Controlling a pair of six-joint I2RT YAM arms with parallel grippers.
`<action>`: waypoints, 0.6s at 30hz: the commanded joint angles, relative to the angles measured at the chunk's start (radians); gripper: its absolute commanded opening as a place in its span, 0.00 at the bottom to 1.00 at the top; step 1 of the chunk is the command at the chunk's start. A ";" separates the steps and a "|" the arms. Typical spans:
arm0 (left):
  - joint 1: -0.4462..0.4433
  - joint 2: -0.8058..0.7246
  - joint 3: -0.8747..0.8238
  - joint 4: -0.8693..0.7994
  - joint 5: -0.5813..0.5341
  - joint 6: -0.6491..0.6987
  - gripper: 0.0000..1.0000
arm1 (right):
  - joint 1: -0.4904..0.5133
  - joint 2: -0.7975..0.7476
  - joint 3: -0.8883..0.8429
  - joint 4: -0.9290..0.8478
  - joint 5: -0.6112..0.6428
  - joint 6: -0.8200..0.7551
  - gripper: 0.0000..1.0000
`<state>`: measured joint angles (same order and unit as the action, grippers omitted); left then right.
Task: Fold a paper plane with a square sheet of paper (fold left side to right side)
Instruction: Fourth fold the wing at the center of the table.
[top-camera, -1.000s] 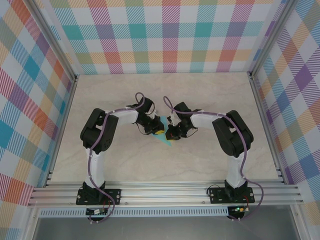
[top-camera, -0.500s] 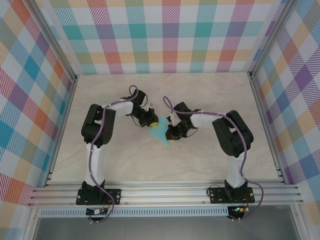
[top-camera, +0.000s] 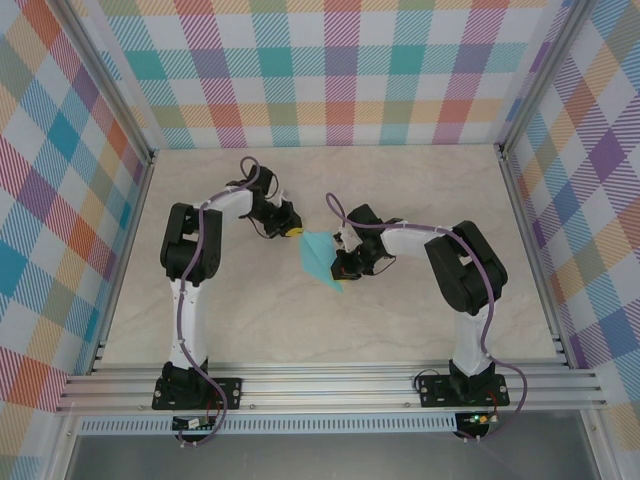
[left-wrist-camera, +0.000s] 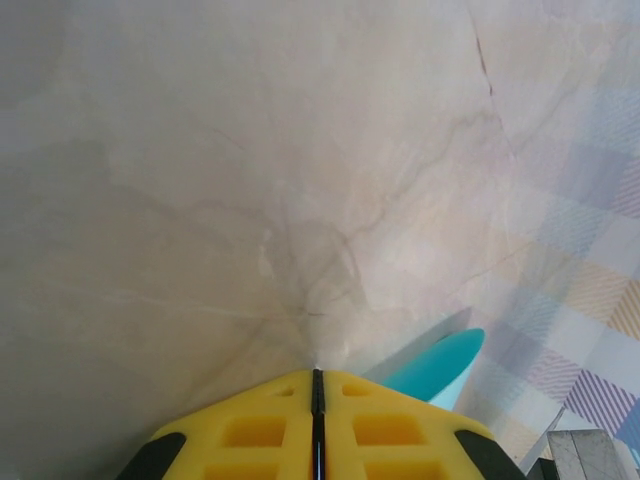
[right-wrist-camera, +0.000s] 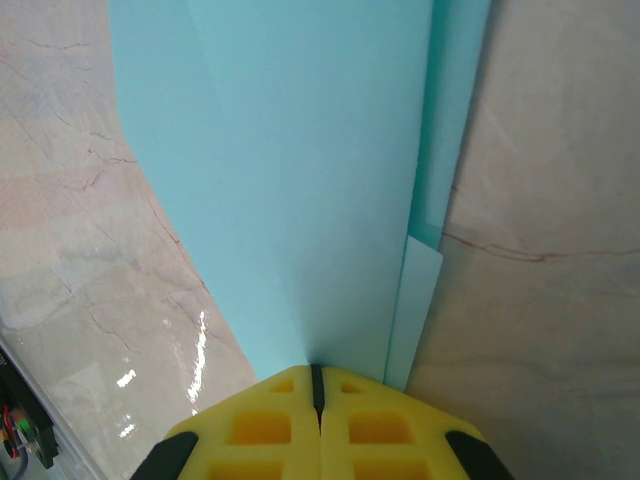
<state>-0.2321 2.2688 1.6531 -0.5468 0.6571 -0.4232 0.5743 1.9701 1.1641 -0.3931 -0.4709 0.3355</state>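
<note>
Turquoise paper (top-camera: 318, 258): creased, pointed shape near the middle of the table (top-camera: 420, 200), broad end toward the back wall, sharp tip toward the arm bases. In the right wrist view the paper (right-wrist-camera: 300, 180) runs away from the fingers as one wide panel. Narrower overlapping layers lie along its right edge, with a paler flap corner beside them, and its left edge is curved. I cannot tell whether it lies fully flat on the table. Right end effector (top-camera: 337, 266): at the paper's right edge; yellow pads pressed together on the sheet, which runs on beneath them (right-wrist-camera: 317, 378), so it is pressing down on the paper. Left end effector (top-camera: 294, 231): just beside the paper's upper left corner and apart from it. Its yellow pads are closed to a thin dark seam with nothing between them (left-wrist-camera: 317, 385). In the left wrist view a sliver of the paper (left-wrist-camera: 438, 364) shows to the right of the pads. Surroundings: marbled beige table, pastel plaid walls (top-camera: 340, 70) on three sides, aluminium rail (top-camera: 330, 385) carrying both arm bases at the near edge.
</note>
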 joint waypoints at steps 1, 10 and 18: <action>0.030 -0.102 -0.009 -0.020 -0.044 0.027 0.09 | 0.010 0.049 -0.054 -0.158 0.125 -0.016 0.02; -0.039 -0.312 -0.220 0.109 0.067 -0.030 0.11 | 0.010 0.046 -0.035 -0.158 0.133 -0.011 0.03; -0.151 -0.164 -0.150 0.128 0.060 -0.051 0.11 | 0.010 0.041 -0.034 -0.158 0.127 -0.006 0.03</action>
<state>-0.3622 2.0365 1.4746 -0.4225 0.7059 -0.4564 0.5781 1.9697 1.1717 -0.4042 -0.4564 0.3359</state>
